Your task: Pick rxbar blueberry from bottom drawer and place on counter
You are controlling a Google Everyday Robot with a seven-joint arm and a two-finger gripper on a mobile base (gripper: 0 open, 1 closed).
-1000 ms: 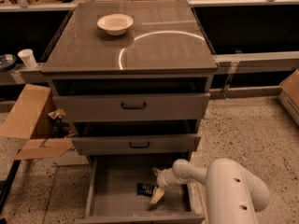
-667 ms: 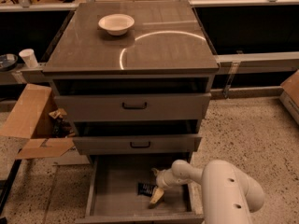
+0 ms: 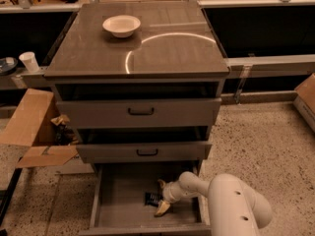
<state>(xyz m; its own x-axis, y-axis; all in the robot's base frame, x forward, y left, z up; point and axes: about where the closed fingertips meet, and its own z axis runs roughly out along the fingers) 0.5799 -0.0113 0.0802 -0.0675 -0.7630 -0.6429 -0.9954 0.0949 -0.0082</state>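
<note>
The bottom drawer (image 3: 118, 200) is pulled open at the foot of the cabinet. The rxbar blueberry (image 3: 152, 198), a small dark flat bar, lies on its grey floor right of the middle. My gripper (image 3: 161, 196) reaches down into the drawer from the right, with one pale finger (image 3: 162, 209) in front of the bar and one (image 3: 161, 184) behind it. The fingers stand apart on either side of the bar's right end. The counter (image 3: 172, 53) is the glossy top above, with a bright curved light streak.
A white bowl (image 3: 121, 25) sits at the counter's back left. Two shallower drawers with black handles (image 3: 141, 111) are partly open above. An open cardboard box (image 3: 34, 129) stands left of the cabinet, a paper cup (image 3: 29, 61) on the left bench, another box (image 3: 307, 100) far right.
The view is the same. My gripper stays over the bar in the bottom drawer, with its fingers now closing.
</note>
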